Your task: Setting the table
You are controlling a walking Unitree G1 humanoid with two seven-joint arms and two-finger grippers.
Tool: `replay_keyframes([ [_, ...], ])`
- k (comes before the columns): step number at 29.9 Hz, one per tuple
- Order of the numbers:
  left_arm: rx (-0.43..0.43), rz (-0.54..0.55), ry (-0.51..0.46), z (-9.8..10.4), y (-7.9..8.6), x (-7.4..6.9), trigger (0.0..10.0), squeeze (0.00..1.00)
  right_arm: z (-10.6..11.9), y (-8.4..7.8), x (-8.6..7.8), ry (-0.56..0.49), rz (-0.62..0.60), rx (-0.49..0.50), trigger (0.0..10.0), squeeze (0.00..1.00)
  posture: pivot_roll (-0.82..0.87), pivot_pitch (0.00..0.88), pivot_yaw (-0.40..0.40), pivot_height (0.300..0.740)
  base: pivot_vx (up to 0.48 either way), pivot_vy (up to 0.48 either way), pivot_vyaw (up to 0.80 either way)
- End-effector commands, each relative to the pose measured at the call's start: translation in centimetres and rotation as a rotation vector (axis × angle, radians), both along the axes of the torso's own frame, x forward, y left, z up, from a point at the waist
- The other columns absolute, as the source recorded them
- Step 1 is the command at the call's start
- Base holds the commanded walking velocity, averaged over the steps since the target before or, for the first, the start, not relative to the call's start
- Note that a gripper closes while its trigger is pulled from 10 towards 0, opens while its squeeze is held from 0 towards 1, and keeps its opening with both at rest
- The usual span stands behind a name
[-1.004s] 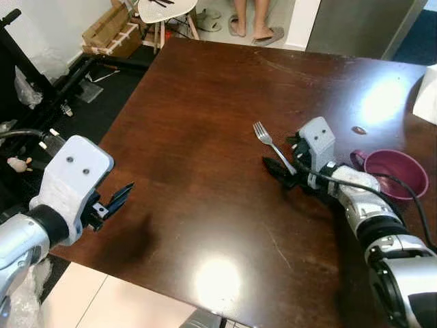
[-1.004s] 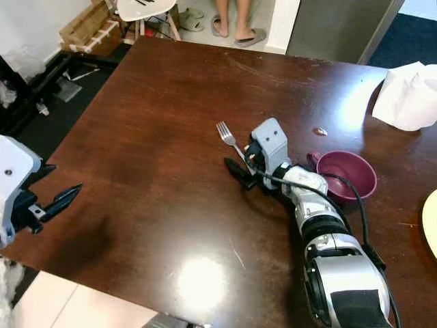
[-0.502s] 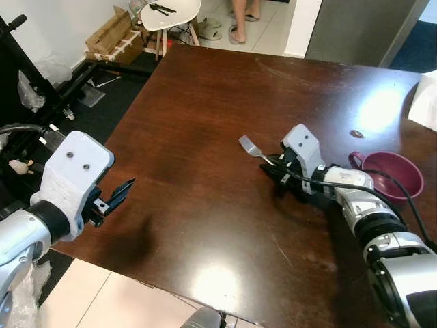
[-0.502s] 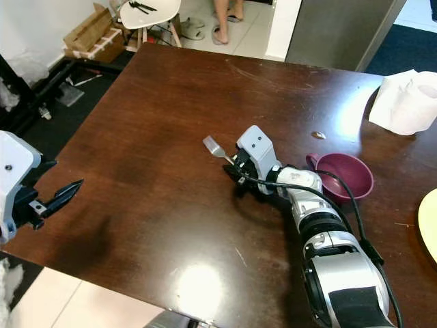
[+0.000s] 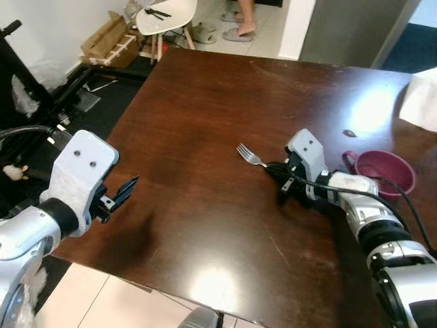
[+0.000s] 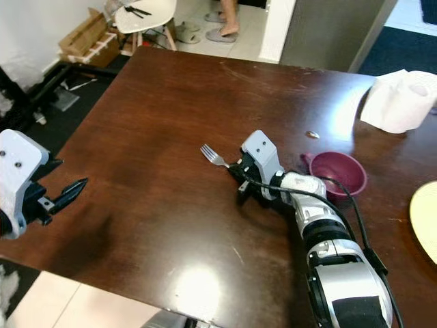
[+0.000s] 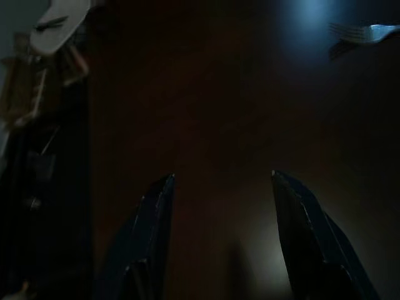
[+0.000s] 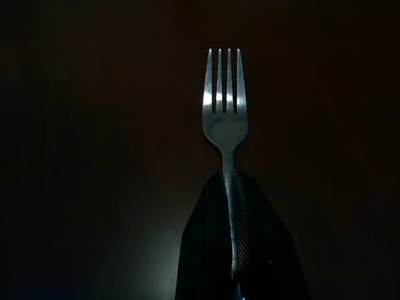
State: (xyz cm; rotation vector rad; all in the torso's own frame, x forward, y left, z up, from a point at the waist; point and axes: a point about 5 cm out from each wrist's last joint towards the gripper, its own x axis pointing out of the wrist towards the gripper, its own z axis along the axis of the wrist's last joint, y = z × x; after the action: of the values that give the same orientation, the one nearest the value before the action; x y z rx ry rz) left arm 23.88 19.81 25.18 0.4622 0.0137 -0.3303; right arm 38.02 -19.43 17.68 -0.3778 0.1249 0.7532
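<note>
A silver fork (image 5: 251, 156) sticks out over the middle of the dark wooden table (image 5: 205, 96), tines pointing toward the left. My right gripper (image 5: 278, 171) is shut on its handle, low over the tabletop. In the right wrist view the fork (image 8: 225, 119) rises straight out between the closed black fingers (image 8: 206, 250). My left gripper (image 5: 121, 191) hangs open over the table's near left edge, nothing between its fingers (image 7: 153, 231). A maroon cup (image 5: 379, 171) rests just right of the right wrist.
A white paper roll (image 6: 399, 101) stands at the far right, and a pale yellow plate (image 6: 425, 219) peeks in at the right edge. Beyond the table's far left corner are a white stool (image 5: 164, 14), cardboard boxes (image 5: 109, 44) and a person's feet (image 5: 239, 29).
The right gripper has turned the fork, so its tines now lie flatter and point left. The camera has shifted a little. The left arm holds its place.
</note>
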Motion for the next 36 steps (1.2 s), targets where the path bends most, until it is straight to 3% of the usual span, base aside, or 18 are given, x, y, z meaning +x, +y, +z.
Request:
replay_keyframes([
  [1, 0.003, 0.009, 0.008, -0.6, 0.0, 0.3, 10.0, 0.0, -2.6, -0.7, -1.0, 0.104, -0.02, -0.007, 0.0, 0.0, 0.24, 0.173, 0.169, 0.74, 0.0, 0.0, -0.49],
  [6, -0.008, 0.004, 0.004, -0.8, -0.3, 0.7, 10.0, 0.0, -1.7, -0.4, -1.1, 0.046, -0.011, 0.034, 0.0, 0.0, 0.21, 0.152, 0.166, 0.74, 0.0, 0.0, -0.2],
  [7, -0.026, -0.002, -0.012, -1.0, -0.9, 1.6, 10.0, 0.0, 0.4, 0.3, -1.5, -0.081, -0.011, 0.126, 10.0, 0.0, 0.15, 0.112, 0.155, 0.74, 0.0, 0.0, 0.0],
  [8, -0.026, -0.002, -0.012, -1.0, -0.9, 1.6, 10.0, 0.0, 0.4, 0.3, -1.5, -0.081, -0.011, 0.126, 10.0, 0.0, 0.15, 0.112, 0.155, 0.74, 0.0, 0.0, 0.0],
  [10, -0.038, 0.011, -0.031, -1.2, -1.2, 2.5, 10.0, 0.0, 2.4, 1.4, -2.3, -0.197, -0.026, 0.219, 10.0, 0.0, 0.13, 0.098, 0.15, 0.74, 0.0, 0.0, 0.0],
  [14, -0.039, 0.041, -0.03, -1.6, -1.2, 3.2, 10.0, 0.0, 3.4, 2.1, -2.8, -0.254, -0.025, 0.272, 10.0, 0.0, 0.1, 0.066, 0.133, 0.74, 0.0, 0.0, 0.0],
  [16, -0.036, 0.081, 0.002, -2.6, -1.0, 3.7, 10.0, 0.0, 4.3, 3.3, -3.5, -0.311, -0.006, 0.308, 10.0, 0.0, 0.08, 0.047, 0.115, 0.74, 0.0, 0.0, 0.0],
  [21, -0.082, 0.094, 0.086, -5.0, -0.8, 3.6, 10.0, 0.0, 5.4, 5.1, -4.8, -0.364, 0.011, 0.333, 10.0, 0.0, 0.05, 0.023, 0.089, 0.74, 0.0, 0.0, 0.0],
  [29, -0.142, 0.048, 0.096, -6.5, -2.0, 3.8, 10.0, 0.0, 5.4, 4.8, -6.2, -0.377, -0.072, 0.312, 10.0, 0.0, -0.02, 0.0, 0.093, 0.74, 0.0, 0.0, 0.0],
  [31, -0.173, 0.001, 0.108, -7.7, -3.2, 4.3, 10.0, 0.0, 4.7, 4.0, -7.4, -0.382, -0.188, 0.283, 10.0, 0.0, -0.07, 0.0, 0.104, 0.74, 0.0, 0.0, 0.0],
  [36, -0.221, -0.038, 0.124, -8.5, -4.4, 4.7, 10.0, 0.0, 3.7, 3.3, -8.7, -0.378, -0.296, 0.255, 10.0, 0.0, -0.11, 0.0, 0.126, 0.74, 0.0, 0.0, 0.0],
])
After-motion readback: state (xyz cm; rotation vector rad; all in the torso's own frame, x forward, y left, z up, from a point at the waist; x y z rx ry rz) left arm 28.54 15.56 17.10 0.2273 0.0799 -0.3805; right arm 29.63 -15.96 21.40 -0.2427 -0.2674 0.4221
